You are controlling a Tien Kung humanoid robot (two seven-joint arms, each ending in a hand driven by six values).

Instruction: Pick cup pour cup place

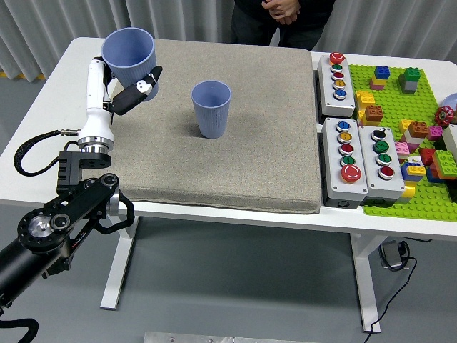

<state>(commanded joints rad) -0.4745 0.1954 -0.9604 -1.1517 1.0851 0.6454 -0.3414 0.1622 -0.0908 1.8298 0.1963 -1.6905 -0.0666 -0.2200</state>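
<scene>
My left hand (123,86), white with black fingertips, is shut on a blue ribbed cup (129,55). It holds the cup upright above the far left corner of the grey mat (235,164). A second blue cup (211,108) stands upright on the mat, to the right of the held one and apart from it. Its inside shows no contents. The right hand is out of view.
Grey button boxes (336,74) (362,160) line the mat's right edge. A green baseplate (414,136) with several toy bricks fills the table's right end. A person in dark clothes (282,18) stands at the far side, hands clasped.
</scene>
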